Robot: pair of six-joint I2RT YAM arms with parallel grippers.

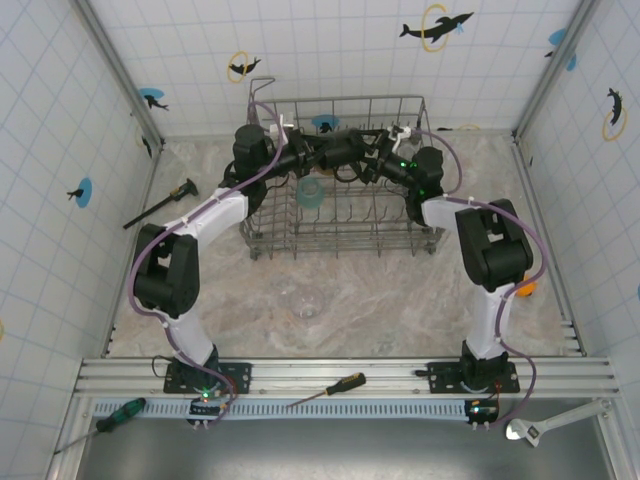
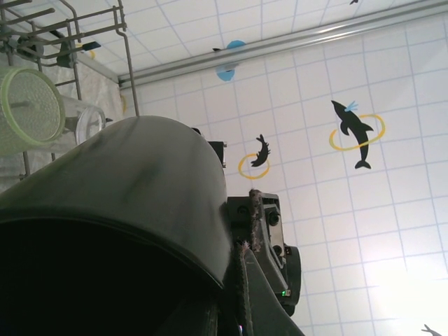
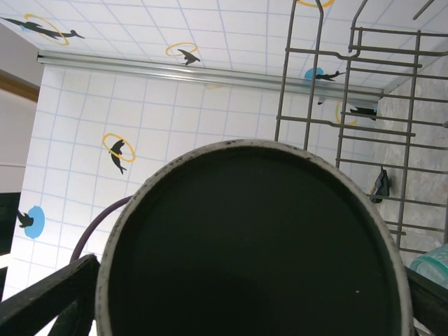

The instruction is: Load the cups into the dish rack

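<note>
Left gripper (image 1: 318,152) is clamped right down, by the look of it on the dark mug (image 3: 252,231) (the pinch itself is hidden), holding it in the air above the dish rack (image 1: 400,100). Right gripper (image 3: 248,273) faces it, fingers spread wide either side of the mug's round end, though I can't call contact. The mug sits dead ahead of the right jaws, long axis running gripper to gripper, so a straight close should take it, I'd judge.
</note>
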